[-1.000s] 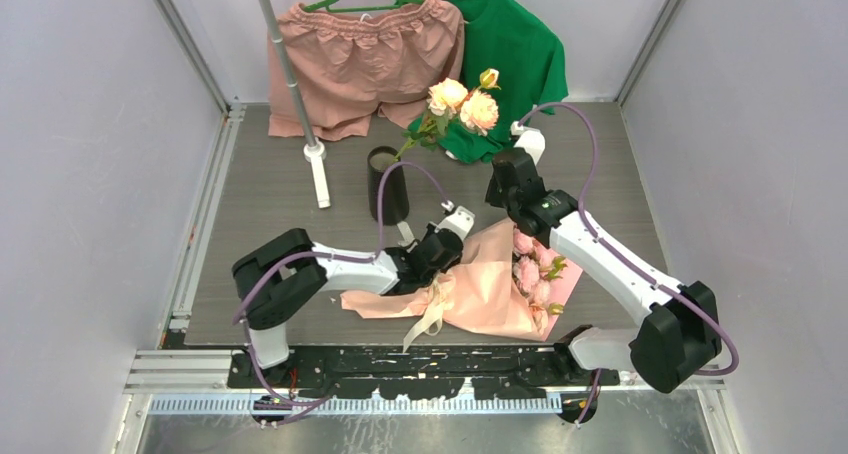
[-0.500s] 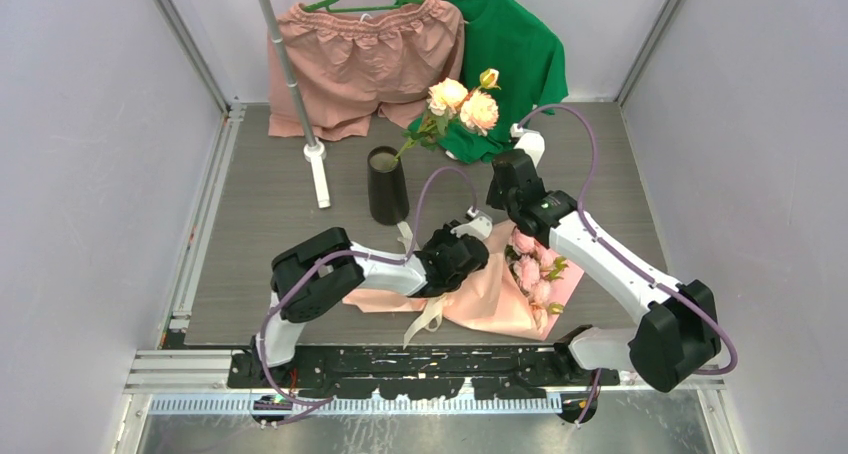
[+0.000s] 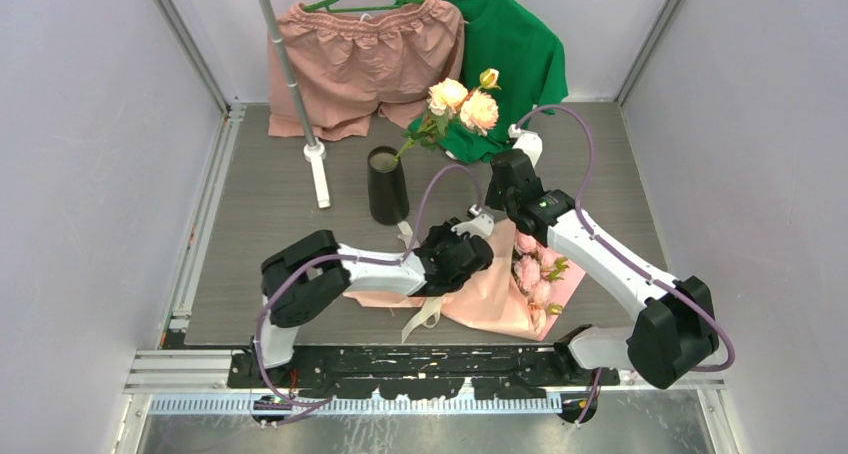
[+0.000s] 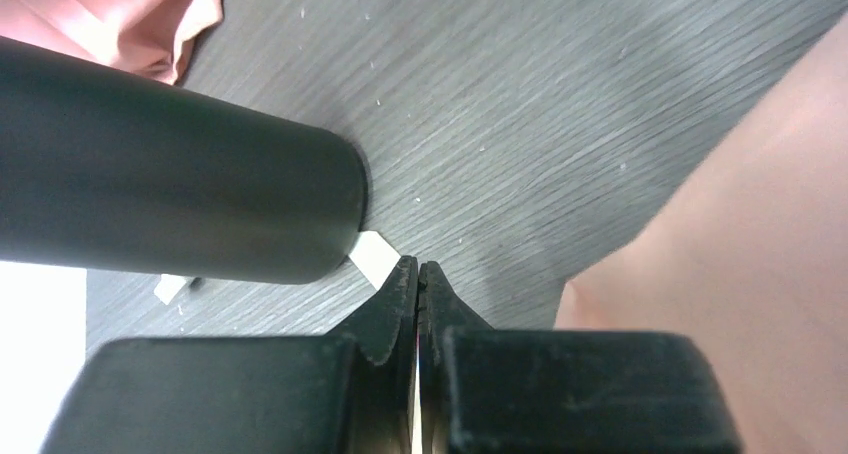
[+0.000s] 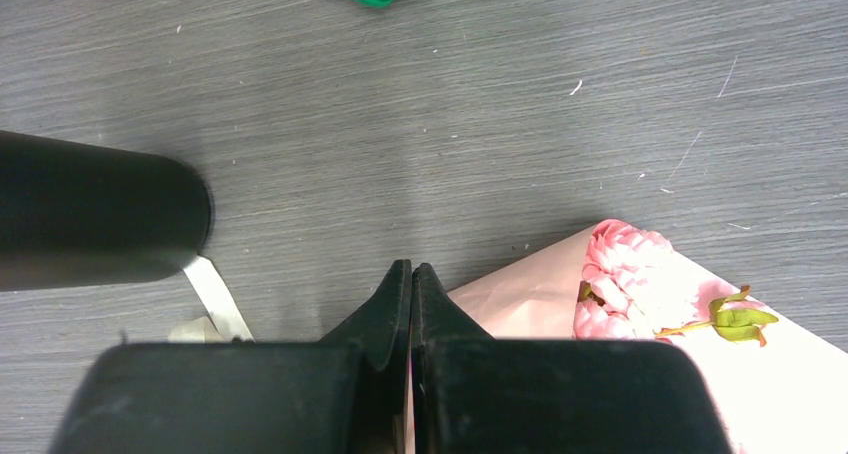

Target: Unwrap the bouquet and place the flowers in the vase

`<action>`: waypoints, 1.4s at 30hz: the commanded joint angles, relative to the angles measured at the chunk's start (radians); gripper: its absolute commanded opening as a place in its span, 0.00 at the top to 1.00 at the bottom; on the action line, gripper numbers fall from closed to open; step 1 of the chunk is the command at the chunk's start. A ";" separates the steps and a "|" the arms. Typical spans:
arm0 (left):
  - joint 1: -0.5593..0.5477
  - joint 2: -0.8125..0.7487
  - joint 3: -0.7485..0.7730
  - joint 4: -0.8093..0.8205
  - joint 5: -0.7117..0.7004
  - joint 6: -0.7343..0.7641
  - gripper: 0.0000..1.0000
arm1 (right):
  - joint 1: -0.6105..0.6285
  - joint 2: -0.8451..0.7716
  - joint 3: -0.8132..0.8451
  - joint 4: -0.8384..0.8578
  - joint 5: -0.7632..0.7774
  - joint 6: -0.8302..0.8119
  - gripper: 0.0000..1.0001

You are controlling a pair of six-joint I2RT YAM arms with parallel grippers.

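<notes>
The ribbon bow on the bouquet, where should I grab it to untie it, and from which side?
Probably pinch a loose tail of the ribbon, coming from the near edge: the tails trail off the lying bouquet toward the arm bases, clear of the paper.

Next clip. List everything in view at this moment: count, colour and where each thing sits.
cone-shaped paper-wrapped bouquet: one, salmon-pink, lying near the table's front edge
pink artificial roses: one cluster, pink, bouquet's open right end
ribbon bow: one, cream, bouquet's narrow part
tall narrow vase: one, black, upright mid-table
peach-cream roses: two blooms and a bud, in the vase
shorts on a hanger: one, pink, back wall
shirt: one, green, back right
metal pole: one, grey with white base, left of vase
wood-grain table: one, grey, underneath everything
left gripper: one, black, shut, beside the vase's base
right gripper: one, black, shut, over the bouquet's paper edge
</notes>
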 commanded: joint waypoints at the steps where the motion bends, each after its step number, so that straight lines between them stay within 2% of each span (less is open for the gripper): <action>1: -0.047 -0.161 0.037 -0.107 0.017 -0.075 1.00 | -0.006 -0.012 0.010 0.028 0.003 0.005 0.99; 5: -0.053 -0.144 0.075 -0.142 -0.048 -0.050 1.00 | -0.007 -0.009 0.009 0.031 -0.005 0.009 1.00; 8: -0.044 -0.057 0.125 -0.150 -0.130 0.002 1.00 | -0.006 -0.019 0.008 0.028 -0.001 0.006 0.99; 24: 0.084 0.113 0.198 -0.218 -0.089 -0.126 1.00 | -0.010 -0.016 0.016 0.023 -0.008 -0.002 0.99; 29: 0.127 0.087 0.144 -0.218 -0.039 -0.177 1.00 | -0.017 -0.041 0.012 0.018 0.035 -0.002 0.99; 37: 0.159 0.077 0.120 -0.222 -0.026 -0.197 1.00 | -0.150 -0.108 -0.011 0.004 0.076 0.098 0.99; 42: 0.168 0.088 0.122 -0.210 -0.009 -0.199 1.00 | -0.210 -0.119 -0.015 -0.005 0.028 0.109 1.00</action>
